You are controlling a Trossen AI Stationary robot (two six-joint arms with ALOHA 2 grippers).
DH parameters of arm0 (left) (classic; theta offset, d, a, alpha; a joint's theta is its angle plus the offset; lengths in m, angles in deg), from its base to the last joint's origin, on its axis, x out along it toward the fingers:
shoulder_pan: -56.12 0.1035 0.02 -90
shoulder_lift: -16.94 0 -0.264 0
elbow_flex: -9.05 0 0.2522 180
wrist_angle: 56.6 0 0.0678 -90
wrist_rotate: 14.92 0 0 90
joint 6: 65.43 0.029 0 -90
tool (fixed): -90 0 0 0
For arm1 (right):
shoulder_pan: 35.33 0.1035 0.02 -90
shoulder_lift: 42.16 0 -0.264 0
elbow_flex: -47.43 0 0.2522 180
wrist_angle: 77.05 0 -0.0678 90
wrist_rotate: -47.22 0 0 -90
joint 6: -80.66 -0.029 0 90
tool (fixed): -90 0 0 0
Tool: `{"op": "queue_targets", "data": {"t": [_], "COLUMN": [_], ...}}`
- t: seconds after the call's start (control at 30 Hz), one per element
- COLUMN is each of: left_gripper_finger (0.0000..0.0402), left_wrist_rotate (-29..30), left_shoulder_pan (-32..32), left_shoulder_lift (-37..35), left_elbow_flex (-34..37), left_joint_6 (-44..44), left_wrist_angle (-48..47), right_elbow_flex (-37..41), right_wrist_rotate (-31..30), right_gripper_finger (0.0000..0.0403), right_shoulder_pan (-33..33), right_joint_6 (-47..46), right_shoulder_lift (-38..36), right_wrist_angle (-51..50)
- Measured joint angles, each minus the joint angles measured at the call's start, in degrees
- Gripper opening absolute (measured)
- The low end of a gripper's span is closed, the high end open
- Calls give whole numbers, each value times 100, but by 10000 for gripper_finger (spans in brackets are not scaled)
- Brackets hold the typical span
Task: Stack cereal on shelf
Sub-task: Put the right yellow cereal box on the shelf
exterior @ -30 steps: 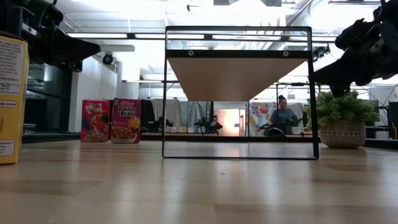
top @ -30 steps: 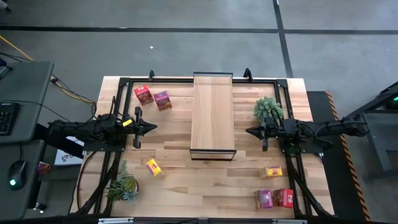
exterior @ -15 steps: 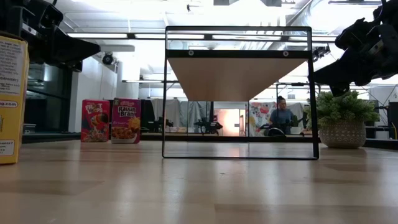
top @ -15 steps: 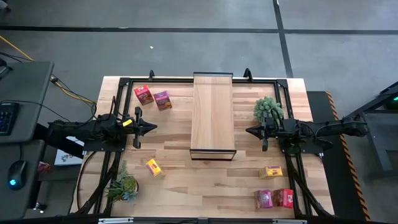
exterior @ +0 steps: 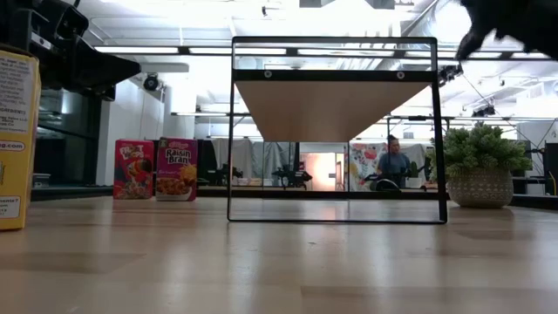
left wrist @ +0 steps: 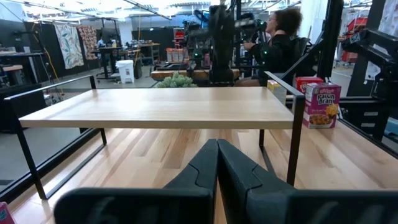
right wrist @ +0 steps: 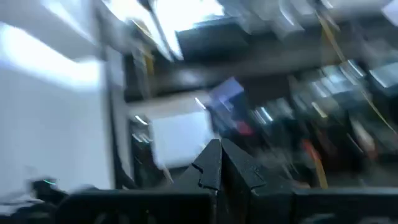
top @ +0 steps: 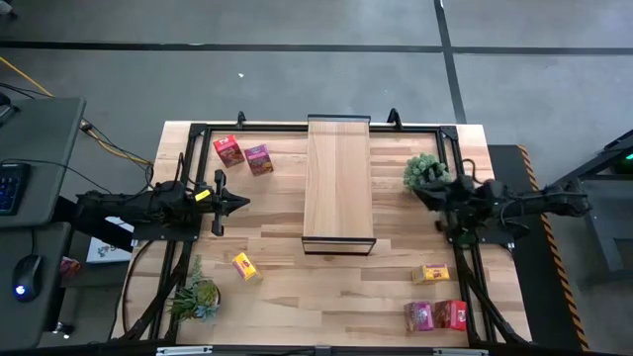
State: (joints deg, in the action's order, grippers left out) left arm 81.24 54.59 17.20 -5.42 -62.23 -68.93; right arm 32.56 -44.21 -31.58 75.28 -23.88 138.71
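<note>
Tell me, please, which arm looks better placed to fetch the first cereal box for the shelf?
Probably the right. The left gripper hangs still over the table, with a yellow box near it. The right gripper is already moving, and has a yellow box on its side too.

You have six cereal boxes: two red, two purple and two yellow. There is one shelf and two plants. Three boxes lie on the left gripper's side and three on the right gripper's side.
</note>
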Motion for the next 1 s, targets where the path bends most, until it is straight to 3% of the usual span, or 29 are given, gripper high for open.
{"op": "queue_targets", "data": {"t": [0.1, 0.17, 0.23, 0.3, 0.37, 0.43, 0.6, 0.73, 1.0], "left_gripper_finger": [0, 0, 0, 0, 0, 0, 0, 0, 0], "left_wrist_rotate": [0, 0, 0, 0, 0, 0, 0, 0, -2], "left_shoulder_pan": [-2, -1, -1, -1, 0, -2, -1, -2, 0], "left_shoulder_lift": [0, 0, 0, 0, 0, 0, 0, 0, 0], "left_elbow_flex": [0, 0, 0, 0, 0, 0, 0, 0, 0], "left_joint_6": [0, 2, 0, 1, 0, 2, 1, 0, 2], "left_wrist_angle": [0, -2, -1, -2, -2, -2, -2, -2, -2], "right_elbow_flex": [-471, -1033, -1866, -3024, -4063, -4908, -6501, -7181, -7368], "right_wrist_rotate": [303, 213, 167, -265, -911, -1189, -461, 198, 1055], "right_gripper_finger": [4, 16, 40, 74, 110, 144, 197, 204, 204], "right_shoulder_pan": [18, 55, 122, 251, 421, 598, 1124, 1657, 2767], "right_joint_6": [404, 434, 404, 55, -660, -1500, -3901, -5303, -7048], "right_shoulder_lift": [461, 790, 1019, 1362, 1864, 2412, 3768, 4620, 5480], "right_wrist_angle": [120, -515, -2203, -4685, -6746, -8312, -10900, -12089, -12562]}}
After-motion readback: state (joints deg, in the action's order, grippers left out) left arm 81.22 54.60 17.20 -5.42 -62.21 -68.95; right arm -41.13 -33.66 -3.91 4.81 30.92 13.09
